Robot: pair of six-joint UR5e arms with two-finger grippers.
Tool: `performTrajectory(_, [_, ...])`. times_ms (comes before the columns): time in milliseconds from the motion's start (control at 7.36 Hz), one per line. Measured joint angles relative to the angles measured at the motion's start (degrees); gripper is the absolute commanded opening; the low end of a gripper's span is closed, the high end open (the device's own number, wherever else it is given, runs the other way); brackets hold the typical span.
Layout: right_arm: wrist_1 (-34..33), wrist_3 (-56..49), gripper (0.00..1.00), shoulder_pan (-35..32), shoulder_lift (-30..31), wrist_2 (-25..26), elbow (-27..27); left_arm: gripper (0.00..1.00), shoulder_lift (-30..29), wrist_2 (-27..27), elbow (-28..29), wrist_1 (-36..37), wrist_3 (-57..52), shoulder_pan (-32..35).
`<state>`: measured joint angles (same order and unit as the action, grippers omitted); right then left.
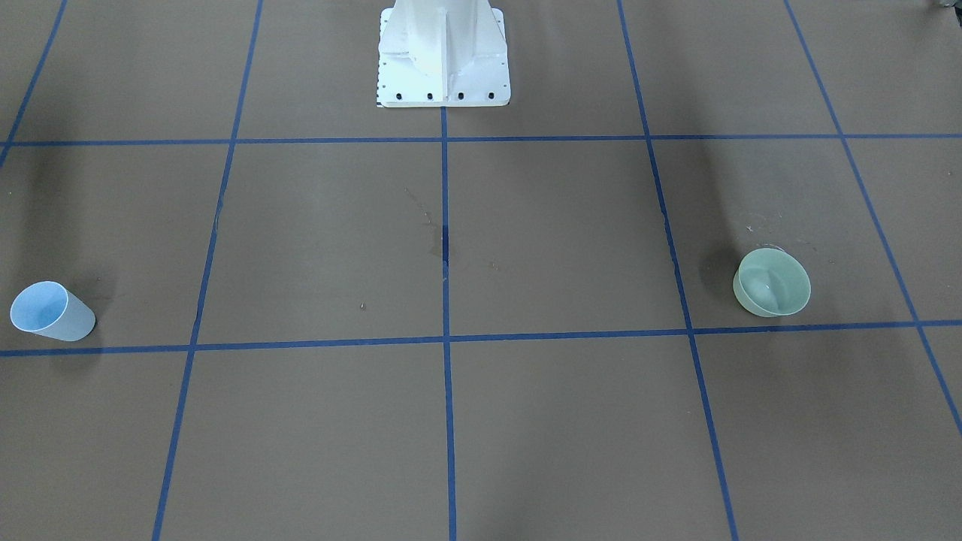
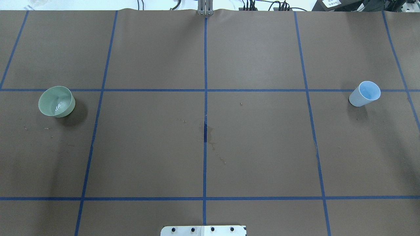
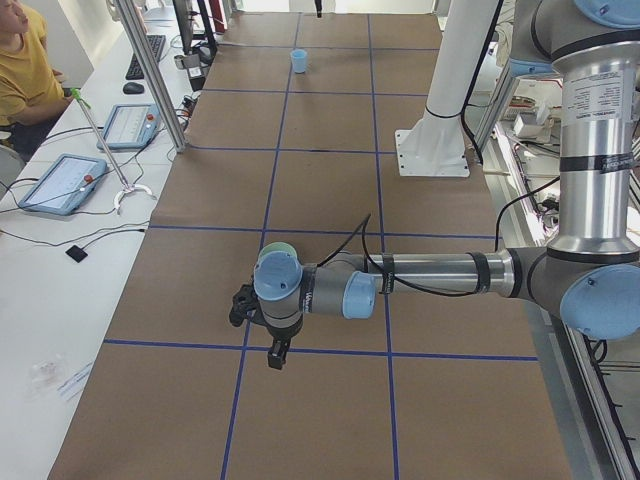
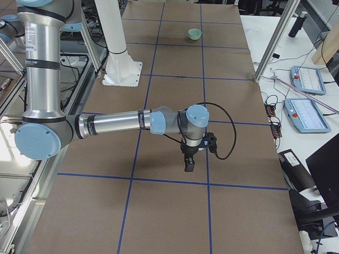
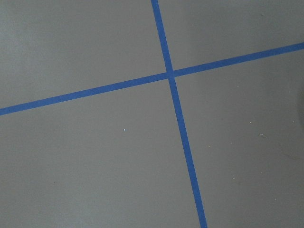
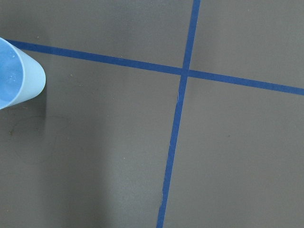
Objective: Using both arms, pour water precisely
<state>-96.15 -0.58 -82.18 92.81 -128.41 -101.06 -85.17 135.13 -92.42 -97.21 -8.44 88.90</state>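
Observation:
A pale green bowl stands on the brown table on my left side; it also shows in the front view. Faint glints of water lie in its bottom. A light blue cup stands upright on my right side and shows at the left edge of the right wrist view. My left gripper points down over the table, seen only in the left side view. My right gripper also points down, seen in the right side view and at the top edge of the left side view. I cannot tell whether either is open or shut.
The white bolted pedestal stands at the robot's side of the table. Dried stains mark the centre line. Blue tape divides the table into squares. An operator and tablets are at a side bench.

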Motion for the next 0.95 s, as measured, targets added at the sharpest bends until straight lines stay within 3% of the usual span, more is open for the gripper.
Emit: performTrajectory(951, [0.1, 0.0, 1.0, 0.0, -0.2, -0.2, -0.5, 1.0, -0.2, -0.1, -0.9, -2.8, 0.3, 0.0])
